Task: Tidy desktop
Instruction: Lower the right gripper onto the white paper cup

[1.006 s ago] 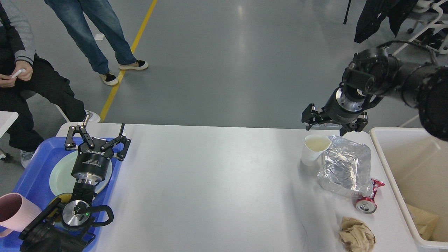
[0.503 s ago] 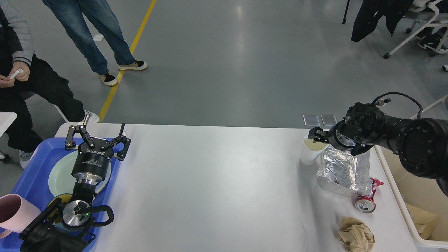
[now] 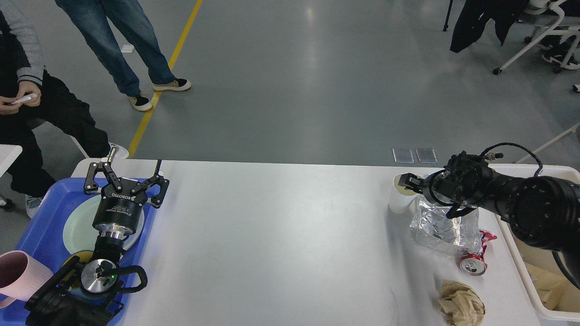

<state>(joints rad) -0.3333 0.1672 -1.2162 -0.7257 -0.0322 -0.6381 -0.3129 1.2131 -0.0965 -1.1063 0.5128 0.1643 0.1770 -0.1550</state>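
The white desktop [image 3: 281, 244] fills the lower view. On its right side stand a white paper cup [image 3: 398, 199], a crumpled foil container [image 3: 446, 224], a crushed red can [image 3: 475, 261] and a wad of brown paper [image 3: 461, 303]. My right gripper [image 3: 410, 183] reaches in low from the right and sits at the cup's rim, above the foil. It is dark and seen end-on, so its fingers blur together. Over the blue tray [image 3: 45, 213] at the left, my left gripper [image 3: 126, 175] is open and empty.
The blue tray holds a pale green plate [image 3: 77, 231] and a pink mug [image 3: 18, 276]. A cream bin [image 3: 543, 290] with brown paper inside stands at the desktop's right edge. Two people are beyond the far left corner.
My right arm has dropped from high above the desktop, and its gripper now sits at the cup's rim. The left arm has not moved.
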